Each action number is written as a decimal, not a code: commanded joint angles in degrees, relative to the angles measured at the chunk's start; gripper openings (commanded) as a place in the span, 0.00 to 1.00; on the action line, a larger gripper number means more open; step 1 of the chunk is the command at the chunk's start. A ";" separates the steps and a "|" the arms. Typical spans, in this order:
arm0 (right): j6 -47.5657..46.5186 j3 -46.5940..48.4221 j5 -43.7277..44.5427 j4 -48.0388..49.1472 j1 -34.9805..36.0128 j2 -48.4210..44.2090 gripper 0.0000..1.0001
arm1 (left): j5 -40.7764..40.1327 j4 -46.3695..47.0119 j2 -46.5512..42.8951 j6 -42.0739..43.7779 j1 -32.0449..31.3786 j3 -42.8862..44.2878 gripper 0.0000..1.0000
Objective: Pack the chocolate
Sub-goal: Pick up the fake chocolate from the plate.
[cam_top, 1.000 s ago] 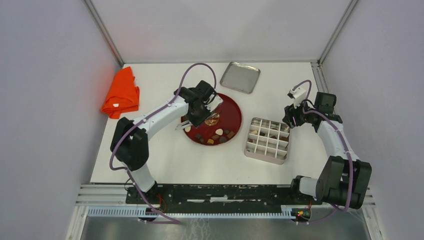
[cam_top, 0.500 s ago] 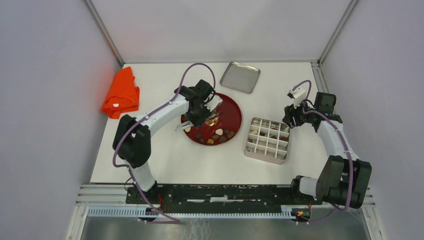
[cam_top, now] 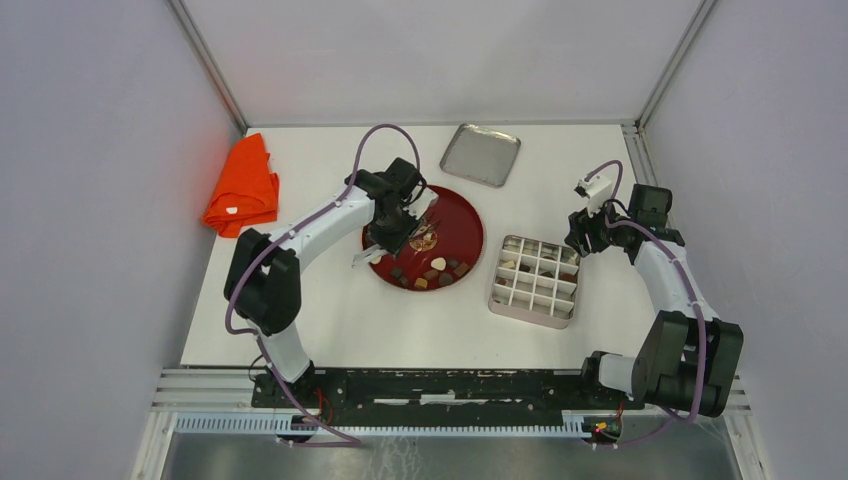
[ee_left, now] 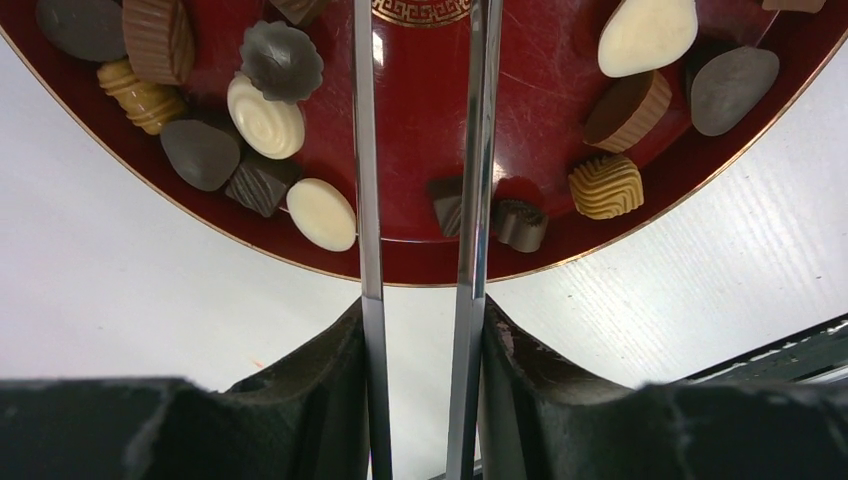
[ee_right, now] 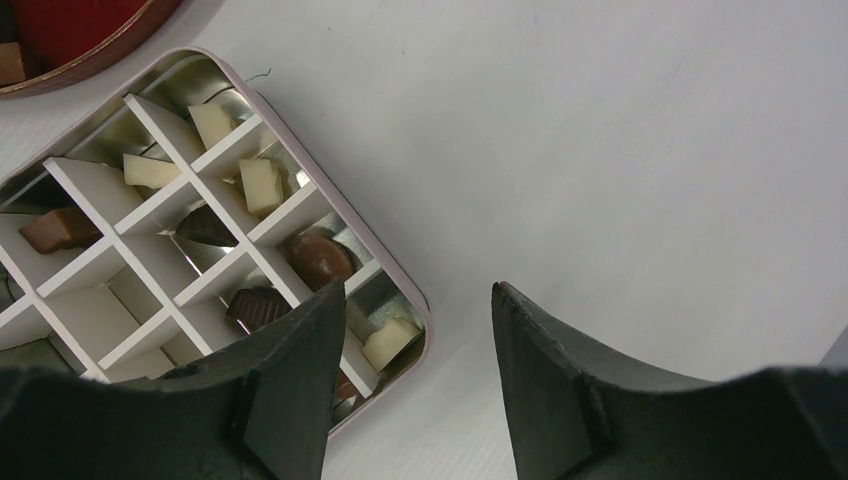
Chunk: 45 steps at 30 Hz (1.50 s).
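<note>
Left pincer [ee_left: 422, 40]: two long metal blades reach over the round red plate [ee_left: 420, 130] toward its gold centre mark. They are slightly spread, with bare plate showing between them.
Right pincer [ee_right: 418, 300]: dark fingers spread with nothing between them, over the white counter [ee_right: 650, 150], well right of the plate.
Chocolate [ee_left: 321, 214]: dark, tan and cream pieces lie along the plate's near rim, on both sides of the blades. More sit in compartments of the rectangular metal tin [cam_top: 533, 300] just right of the plate.
Orange cloth [cam_top: 242, 187]: well left of the plate.
Flat metal lid [cam_top: 481, 154]: just behind the plate.
</note>
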 commanded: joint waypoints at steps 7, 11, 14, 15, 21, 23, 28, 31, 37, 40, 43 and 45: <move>-0.89 2.42 -0.58 0.25 0.22 0.11 0.62 | 0.30 -1.73 -1.28 -13.55 -0.42 0.01 0.37; -0.91 2.41 -0.57 0.26 0.22 0.00 0.62 | 0.42 -2.35 -1.04 -15.66 -0.91 -0.27 0.36; -0.92 2.43 -0.58 0.21 0.22 0.02 0.61 | 0.47 -2.76 -1.33 -16.88 -1.35 -0.24 0.37; -0.91 2.44 -0.65 0.26 0.18 -0.02 0.62 | 0.52 -2.78 -1.39 -17.16 -1.42 -0.26 0.37; -0.90 2.50 -0.82 0.26 0.17 -0.13 0.62 | 0.01 -2.87 -1.46 -17.81 -1.62 -0.46 0.39; -0.88 2.50 -0.83 0.17 0.22 -0.15 0.61 | 0.01 -2.88 -1.58 -17.78 -1.64 -0.41 0.40; -0.85 2.50 -0.96 0.17 0.31 -0.20 0.61 | 0.01 -2.72 -1.41 -17.64 -1.72 -0.76 0.40; -0.92 2.50 -0.92 0.04 0.29 -0.28 0.62 | 0.01 -1.72 -1.57 -17.81 -1.65 -1.13 0.33; -0.94 2.59 -1.08 0.11 0.23 -0.42 0.62 | 0.01 -0.42 -2.77 -18.24 -1.64 -0.74 0.02; -0.97 2.68 -1.27 0.00 0.24 -0.50 0.62 | 0.03 0.85 -4.42 -18.76 -1.64 -1.69 0.02; -0.85 2.59 -1.53 -0.01 0.25 -0.38 0.61 | 0.32 3.26 -7.58 -19.46 -1.58 -4.01 0.02; -0.91 2.59 -1.56 -0.01 0.40 -0.18 0.62 | 0.98 5.11 -9.63 -20.01 -1.55 -5.86 0.02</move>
